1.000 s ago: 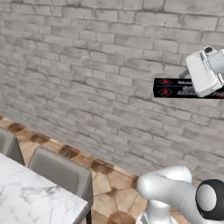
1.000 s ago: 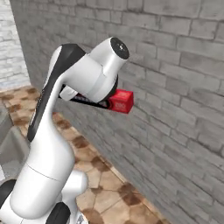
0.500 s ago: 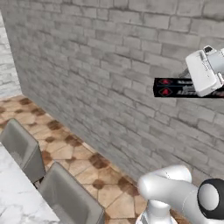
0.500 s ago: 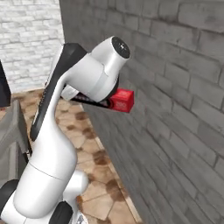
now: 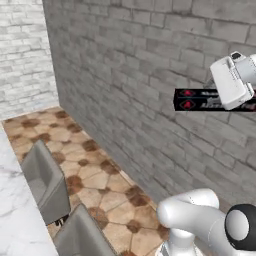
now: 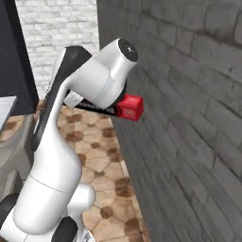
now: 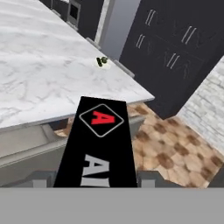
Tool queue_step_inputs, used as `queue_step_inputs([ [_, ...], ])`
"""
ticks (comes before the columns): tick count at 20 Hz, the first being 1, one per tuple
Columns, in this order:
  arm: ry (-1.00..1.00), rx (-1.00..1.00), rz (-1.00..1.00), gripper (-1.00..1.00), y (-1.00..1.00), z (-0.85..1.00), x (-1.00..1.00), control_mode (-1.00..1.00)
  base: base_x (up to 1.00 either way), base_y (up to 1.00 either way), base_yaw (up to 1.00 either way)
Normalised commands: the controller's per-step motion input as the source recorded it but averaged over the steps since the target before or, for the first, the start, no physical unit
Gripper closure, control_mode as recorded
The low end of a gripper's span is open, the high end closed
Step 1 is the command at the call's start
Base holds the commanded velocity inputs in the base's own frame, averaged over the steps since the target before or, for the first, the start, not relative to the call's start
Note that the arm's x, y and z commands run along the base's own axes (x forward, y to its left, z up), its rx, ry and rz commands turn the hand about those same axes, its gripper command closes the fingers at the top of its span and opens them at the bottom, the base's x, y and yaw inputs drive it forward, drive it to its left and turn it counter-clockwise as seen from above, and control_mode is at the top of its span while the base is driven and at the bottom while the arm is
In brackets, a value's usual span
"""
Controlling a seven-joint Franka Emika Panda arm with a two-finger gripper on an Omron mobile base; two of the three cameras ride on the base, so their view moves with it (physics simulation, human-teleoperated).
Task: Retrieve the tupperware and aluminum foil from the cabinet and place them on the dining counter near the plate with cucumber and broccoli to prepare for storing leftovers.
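The gripper (image 5: 235, 86) is clamped on the foil (image 5: 200, 99), holding the black carton level, high above the tiled floor (image 5: 100, 175) and close to the brick wall (image 5: 140, 75). In the hand view the foil (image 7: 99, 144) points toward the counter (image 7: 48, 74), where the plate (image 7: 102, 61) sits near the far edge. Best carry it level and set it down just beside the plate. Stools (image 5: 47, 187) line the counter's near edge; black cupboards (image 7: 175, 57) stand beyond it.
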Motion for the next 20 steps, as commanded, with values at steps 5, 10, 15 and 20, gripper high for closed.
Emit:
queue_step_inputs([
  [5,0.00,0.00,0.00,1.00,0.00,0.00,0.00,1.00,1.00,0.01,0.37],
  [10,0.00,0.00,0.00,1.00,0.00,0.00,0.00,1.00,1.00,0.00,0.53],
  [15,0.00,0.00,0.00,1.00,0.00,0.00,0.00,1.00,1.00,0.00,0.52],
  [20,0.00,0.00,0.00,1.00,0.00,0.00,0.00,1.00,1.00,-0.05,0.43],
])
